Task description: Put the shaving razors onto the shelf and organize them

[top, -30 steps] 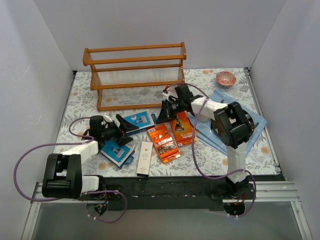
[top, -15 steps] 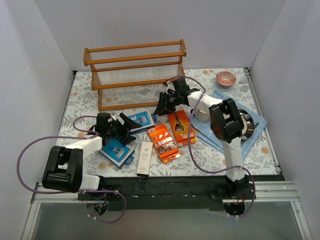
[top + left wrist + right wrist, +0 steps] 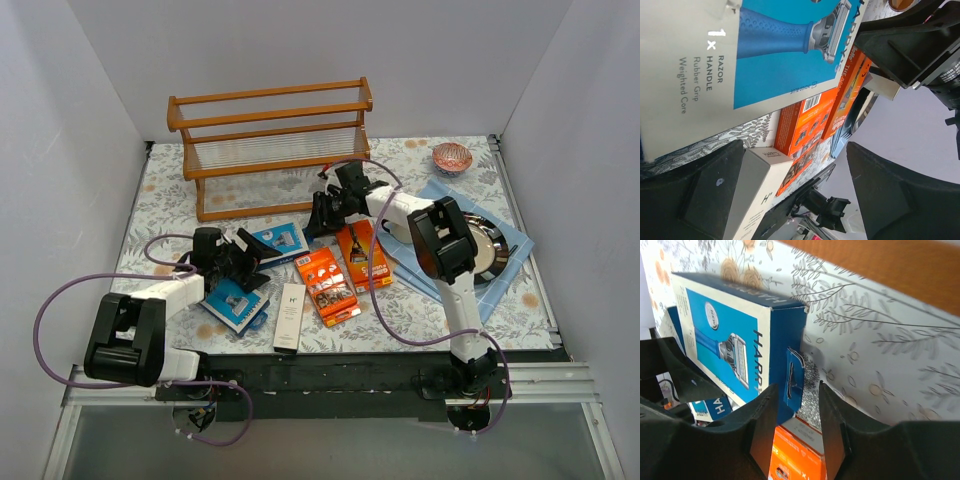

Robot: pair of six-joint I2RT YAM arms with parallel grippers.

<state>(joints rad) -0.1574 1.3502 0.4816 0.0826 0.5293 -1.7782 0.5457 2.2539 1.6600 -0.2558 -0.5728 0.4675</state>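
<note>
The shelf [image 3: 270, 150] stands at the back. One blue razor pack [image 3: 278, 240] lies in front of it, another [image 3: 235, 303] nearer the left arm. Two orange packs [image 3: 328, 285] [image 3: 362, 255] and the slim white box [image 3: 289, 316] lie in the middle. My right gripper [image 3: 318, 215] is open, low at the far blue pack's right end. In the right wrist view the gripper [image 3: 795, 405] straddles that pack's [image 3: 715, 335] hang tab [image 3: 794, 377] without pinching it. My left gripper [image 3: 243, 262] is open between the two blue packs. In the left wrist view the gripper [image 3: 800, 195] is empty.
A blue cloth [image 3: 405, 255] with a metal dish lies on the right, and a small red bowl [image 3: 452, 157] sits at the back right. The shelf's bottom rail [image 3: 890, 270] is close above the right gripper. White walls enclose the table.
My right gripper has moved down and a little back, to the end of the far blue pack. My left gripper has edged slightly towards the same pack.
</note>
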